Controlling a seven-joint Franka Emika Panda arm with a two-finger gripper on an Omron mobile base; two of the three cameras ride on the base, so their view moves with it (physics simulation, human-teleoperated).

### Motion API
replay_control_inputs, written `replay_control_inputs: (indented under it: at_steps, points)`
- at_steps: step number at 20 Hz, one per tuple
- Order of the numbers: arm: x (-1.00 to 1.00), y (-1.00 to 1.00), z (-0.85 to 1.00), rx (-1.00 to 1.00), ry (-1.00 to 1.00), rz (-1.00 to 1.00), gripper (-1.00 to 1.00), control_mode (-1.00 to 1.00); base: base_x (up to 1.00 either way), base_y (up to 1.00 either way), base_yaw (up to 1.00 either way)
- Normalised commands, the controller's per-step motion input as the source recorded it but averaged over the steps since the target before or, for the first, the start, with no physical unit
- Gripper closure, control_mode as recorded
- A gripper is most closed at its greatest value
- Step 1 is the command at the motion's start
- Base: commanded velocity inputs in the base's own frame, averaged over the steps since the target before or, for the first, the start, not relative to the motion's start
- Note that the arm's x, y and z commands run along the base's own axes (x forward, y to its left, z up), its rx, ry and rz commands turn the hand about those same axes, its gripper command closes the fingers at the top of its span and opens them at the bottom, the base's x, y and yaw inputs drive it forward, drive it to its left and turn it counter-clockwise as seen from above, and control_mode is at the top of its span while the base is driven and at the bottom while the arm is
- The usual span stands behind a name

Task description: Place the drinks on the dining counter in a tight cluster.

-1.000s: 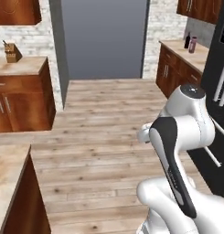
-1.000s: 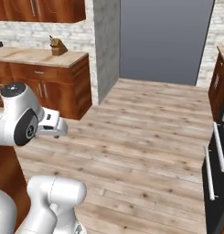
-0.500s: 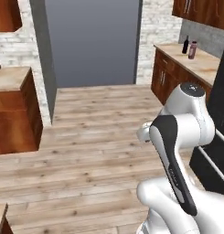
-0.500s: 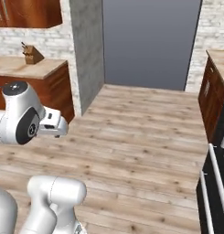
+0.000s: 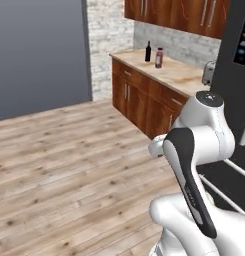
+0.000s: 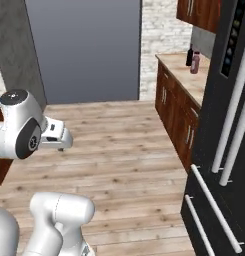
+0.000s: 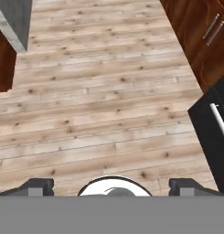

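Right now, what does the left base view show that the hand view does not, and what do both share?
Left base view alone: a dark wine bottle and a wider maroon juice bottle standing on the tan stone counter by the white brick wall. Hand view alone: the gripper, jaws wide apart and empty. Both: the pale wooden plank floor and brown wooden cabinets.

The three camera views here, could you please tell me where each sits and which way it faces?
Left base view: behind the arm's left, facing the counter with the wine bottle and juice bottle; arm lower right.
Right base view: behind its right, facing the same counter and bottles beside the black fridge; arm lower left.
Hand view: looks down at the wood floor past the open gripper.
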Motion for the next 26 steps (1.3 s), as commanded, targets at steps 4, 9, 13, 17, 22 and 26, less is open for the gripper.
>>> replay_control_inputs:
  at_steps: [4,9,13,17,22,26]
  points:
    - [0.00,0.00,0.00,0.00,0.00,0.00,-1.00,1.00,1.00,0.53,-0.62]
    - [0.00,0.00,0.00,0.00,0.00,0.00,-1.00,1.00,1.00,0.63,-0.43]
    - [0.00,0.00,0.00,0.00,0.00,0.00,-1.00,1.00,1.00,0.60,-0.15]
    - [0.00,0.00,0.00,0.00,0.00,0.00,-1.00,1.00,1.00,0.61,-0.19]
    - [0.00,0.00,0.00,0.00,0.00,0.00,-1.00,1.00,1.00,0.51,-0.31]
    - [0.00,0.00,0.00,0.00,0.00,0.00,-1.00,1.00,1.00,0.43,-0.38]
